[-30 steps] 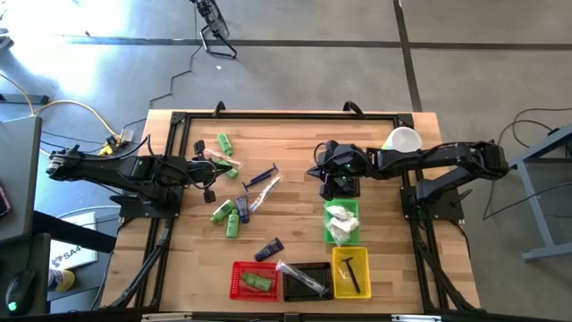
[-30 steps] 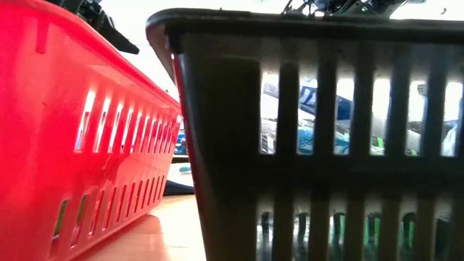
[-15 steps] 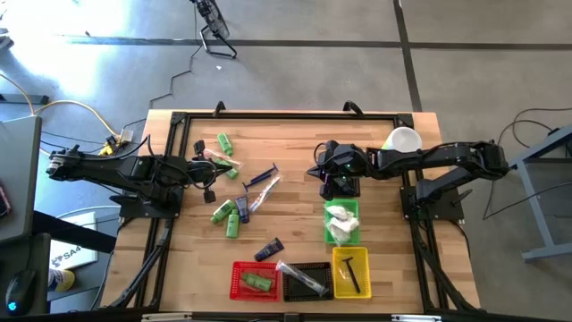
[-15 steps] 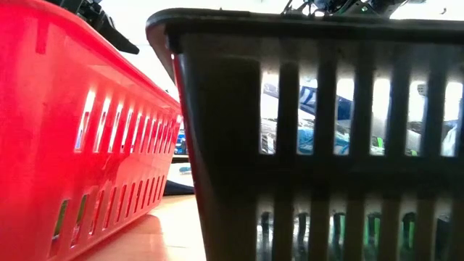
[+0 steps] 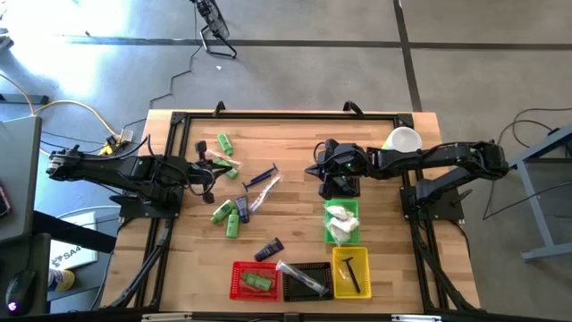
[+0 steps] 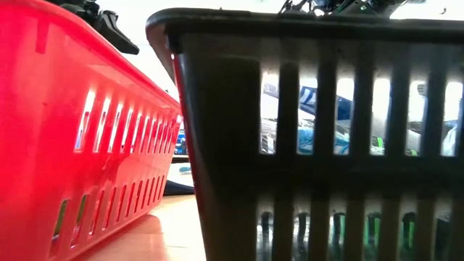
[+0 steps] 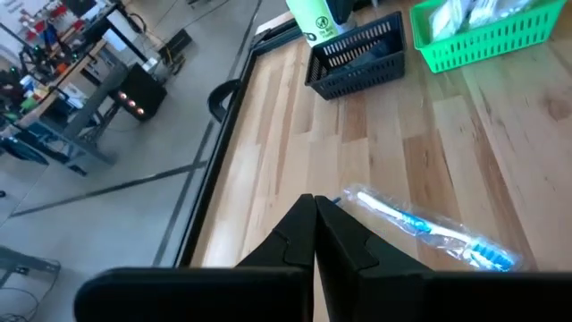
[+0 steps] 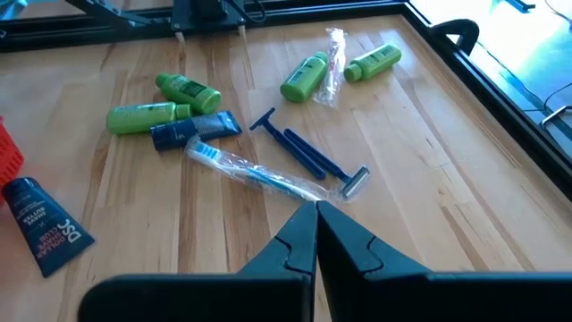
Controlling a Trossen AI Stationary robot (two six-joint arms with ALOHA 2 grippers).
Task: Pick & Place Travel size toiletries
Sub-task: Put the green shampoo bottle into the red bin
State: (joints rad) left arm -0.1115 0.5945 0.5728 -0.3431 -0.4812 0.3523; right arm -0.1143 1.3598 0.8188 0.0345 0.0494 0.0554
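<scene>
Toiletries lie scattered mid-bench. Left claw hovers clenched and empty over them; right claw, also clenched, hangs near the green basket

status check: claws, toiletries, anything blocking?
Left claw shut, empty, near a wrapped toothbrush. Right claw shut, empty, beside the green basket. Loose toiletries lie mid-table. Nothing blocking.

Scattered toiletries between grippers
</scene>
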